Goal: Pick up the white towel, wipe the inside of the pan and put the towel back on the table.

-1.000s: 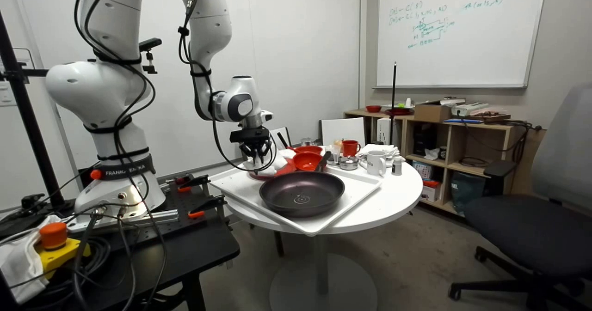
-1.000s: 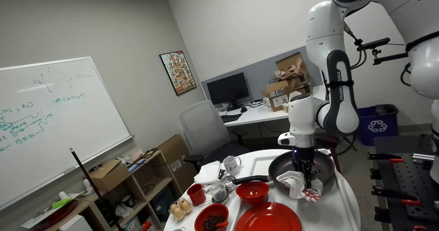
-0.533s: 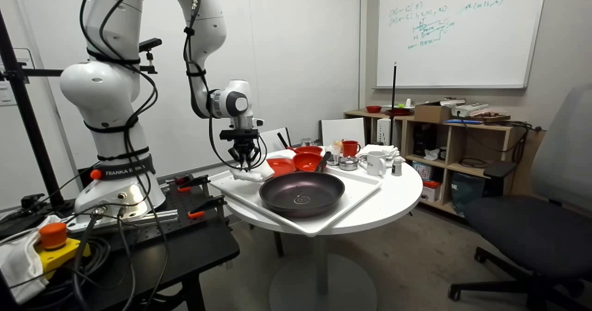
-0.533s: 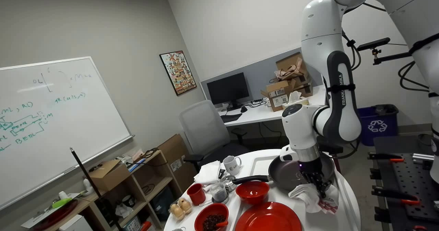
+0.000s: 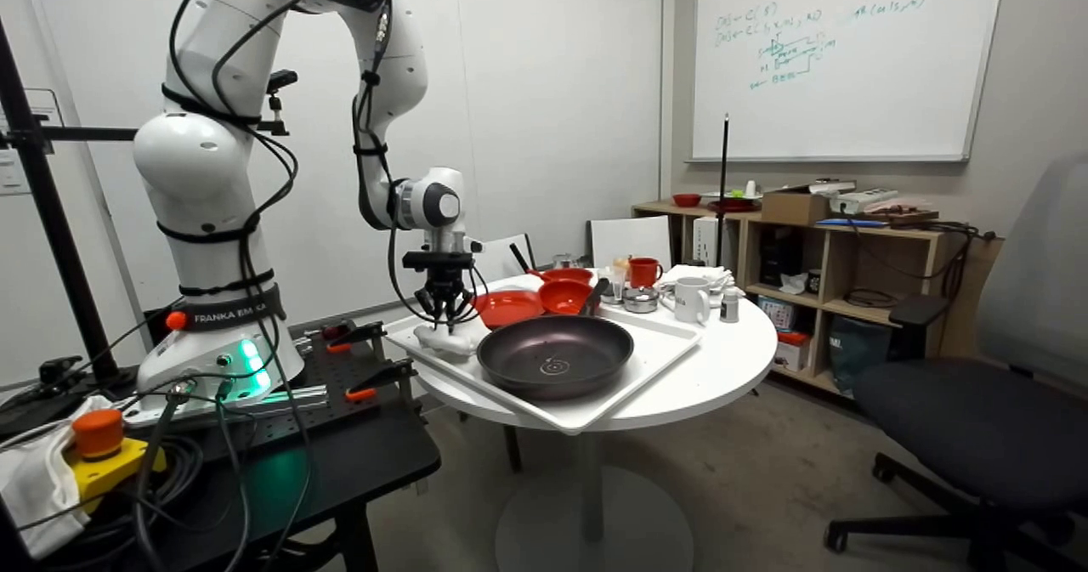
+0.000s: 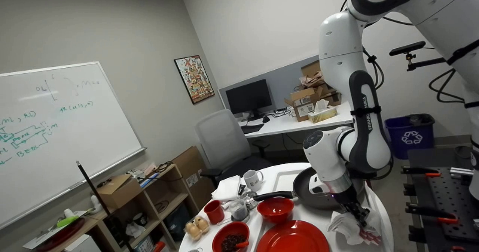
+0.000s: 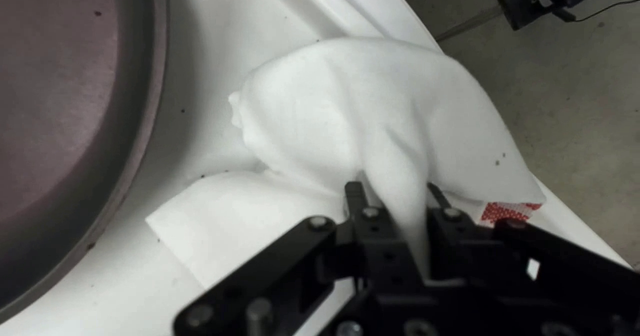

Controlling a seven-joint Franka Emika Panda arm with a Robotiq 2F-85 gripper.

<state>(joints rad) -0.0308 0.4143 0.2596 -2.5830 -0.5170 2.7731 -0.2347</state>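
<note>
The white towel [image 5: 446, 341] is bunched at my gripper [image 5: 444, 319], low over the white tray beside the pan. In the wrist view a fold of the towel [image 7: 320, 121] stands up between the two fingers [image 7: 394, 188]; its lower part spreads over the tray and its edge, with a red-patterned corner showing. The towel [image 6: 346, 227] also shows in an exterior view below the gripper [image 6: 361, 218]. The black pan [image 5: 557, 355] sits on the tray, its inside bare apart from small specks in the wrist view [image 7: 55, 101]. The round white table [image 5: 739, 364] carries the tray.
The white tray [image 5: 650, 364] has a raised rim. A red plate [image 6: 295, 240], a red bowl [image 6: 276, 209] and the pan's rim lie close to the towel. A white mug [image 5: 691, 300] and a red mug [image 5: 645, 272] stand farther off.
My gripper has moved away from the pan toward the tray's edge near the robot base and come down, carrying the towel with it. The pan has not moved.
</note>
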